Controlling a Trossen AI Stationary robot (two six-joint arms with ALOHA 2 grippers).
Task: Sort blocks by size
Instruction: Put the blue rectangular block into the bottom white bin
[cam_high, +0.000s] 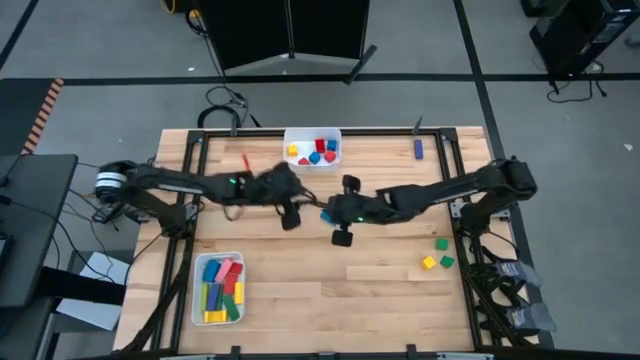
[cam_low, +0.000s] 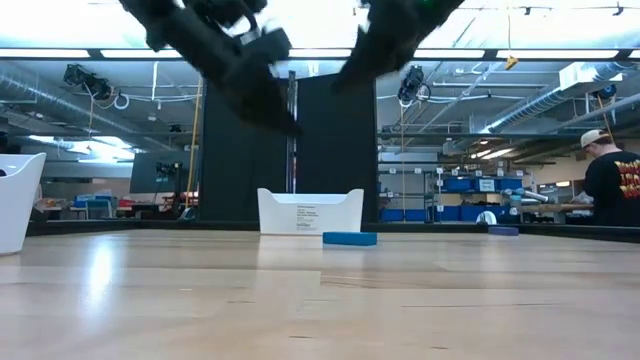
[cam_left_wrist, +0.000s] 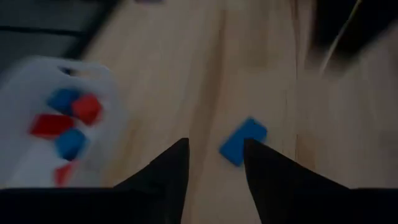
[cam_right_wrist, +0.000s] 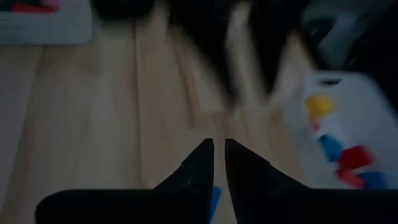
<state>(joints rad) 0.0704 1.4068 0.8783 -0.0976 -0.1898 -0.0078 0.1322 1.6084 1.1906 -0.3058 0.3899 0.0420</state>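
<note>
A blue block (cam_high: 327, 214) lies flat on the table near its middle; it also shows in the low view (cam_low: 350, 238) and the left wrist view (cam_left_wrist: 242, 141). My left gripper (cam_left_wrist: 216, 149) is open and empty, raised above the table just left of the block (cam_high: 292, 213). My right gripper (cam_right_wrist: 219, 152) is shut and empty, raised just right of the block (cam_high: 336, 211). Both grippers hang well above the table in the low view. Other blocks lie in two white trays or loose on the table.
A white tray (cam_high: 312, 148) at the far edge holds small red, blue and yellow blocks. A white tray (cam_high: 218, 288) near left holds longer bars. Green and yellow blocks (cam_high: 438, 255) lie loose at right, and a purple block (cam_high: 418, 148) far right.
</note>
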